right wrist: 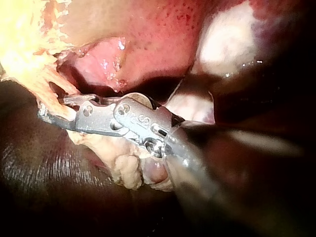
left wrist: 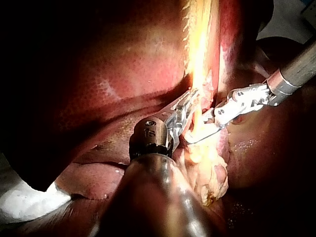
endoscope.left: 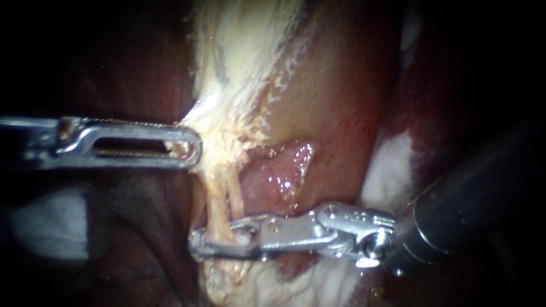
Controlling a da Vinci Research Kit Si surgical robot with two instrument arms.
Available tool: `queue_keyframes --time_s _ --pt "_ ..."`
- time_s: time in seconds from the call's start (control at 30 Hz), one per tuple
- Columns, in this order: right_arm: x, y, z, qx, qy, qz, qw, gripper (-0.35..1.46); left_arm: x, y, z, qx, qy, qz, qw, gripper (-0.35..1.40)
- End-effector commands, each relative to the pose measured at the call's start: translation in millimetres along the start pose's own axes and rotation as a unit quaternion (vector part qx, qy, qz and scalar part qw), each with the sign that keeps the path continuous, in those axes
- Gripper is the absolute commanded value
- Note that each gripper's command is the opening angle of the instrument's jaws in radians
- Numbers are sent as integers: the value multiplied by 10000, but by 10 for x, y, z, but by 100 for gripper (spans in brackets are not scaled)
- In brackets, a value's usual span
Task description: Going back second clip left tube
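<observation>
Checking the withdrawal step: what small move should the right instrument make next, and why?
Probably ease the right instrument straight back along its shaft: its open jaws straddle the tube, so sideways motion could snag it while the left instrument, shut on pale tissue, holds it taut.

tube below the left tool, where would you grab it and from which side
Probably the bare stretch of tube between left tool and right tool: it runs taut and near upright, so come level from the open left side, jaws across it.
</observation>
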Motion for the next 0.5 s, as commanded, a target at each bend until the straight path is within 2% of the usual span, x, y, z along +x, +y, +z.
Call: queue_keyframes --time_s 0.03,0.17,0.23,0.27,0.37,0.43,0.5 --pt "0 0 0 1 0 15 10000 -35 0 0 0 4 2 2 10000 -35" --pt "0 -1 1 34 -6 14 10000 -35 0 0 0 5 2 2 10000 -35" --pt "1 0 2 28 -19 46 10000 13 0 0 0 -7 -7 2 10000 -35" --pt "2 0 3 43 -18 -99 9999 34 0 0 0 -7 -7 2 10000 -35" --pt "5 1 5 35 81 -326 9994 52 0 1 0 -7 -7 2 10000 -35" --pt "6 2 6 41 141 -383 9992 56 0 1 0 -6 -7 3 10000 -35" --pt "6 3 7 9 164 -647 9978 58 0 1 0 -6 -6 3 10000 -35"
